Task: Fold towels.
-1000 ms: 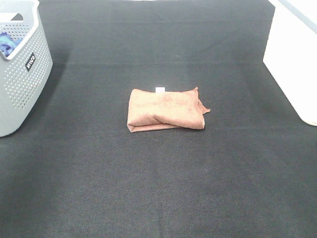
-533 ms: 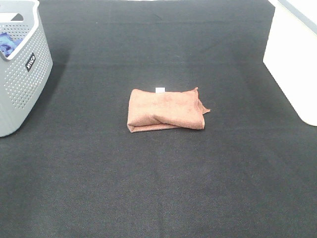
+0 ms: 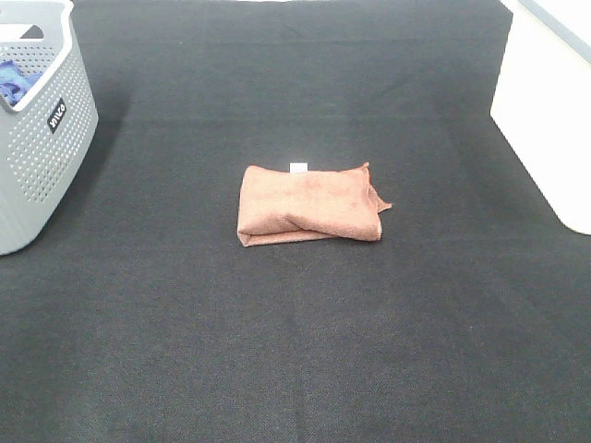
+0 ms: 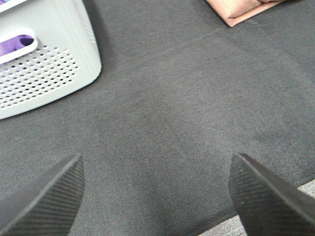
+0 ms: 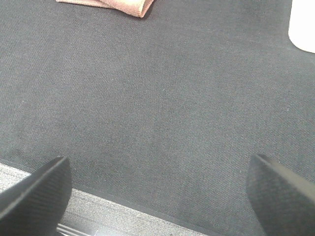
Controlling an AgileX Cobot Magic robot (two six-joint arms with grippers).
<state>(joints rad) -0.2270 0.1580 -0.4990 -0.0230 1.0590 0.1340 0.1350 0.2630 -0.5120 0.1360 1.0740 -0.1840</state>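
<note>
**Q:** One towel is to be handled. Where is it found, and how is it likely to behave?

**A:** One reddish-brown towel [image 3: 307,204] is seen lying folded into a small oblong on the black mat [image 3: 295,351], well ahead of both claws and touched by neither. A small white tag [image 3: 298,167] is shown at its far edge, and a loose corner is left sticking out on the side nearer the right claw. It is judged to be light, soft and limp, so it would sag if lifted by one point. A pinch at a corner or along the hem is judged best, as the thick middle would only bunch.

**Q:** How are the arms posed?

**A:** Both are kept raised and drawn back near the mat's near edge. The left claw [image 4: 157,196] is spread wide and empty, with a grey basket [image 4: 44,64] ahead and to its outer side. The right claw [image 5: 162,196] is likewise spread wide, nothing held, with a white box [image 3: 545,111] ahead on its outer side.
</note>
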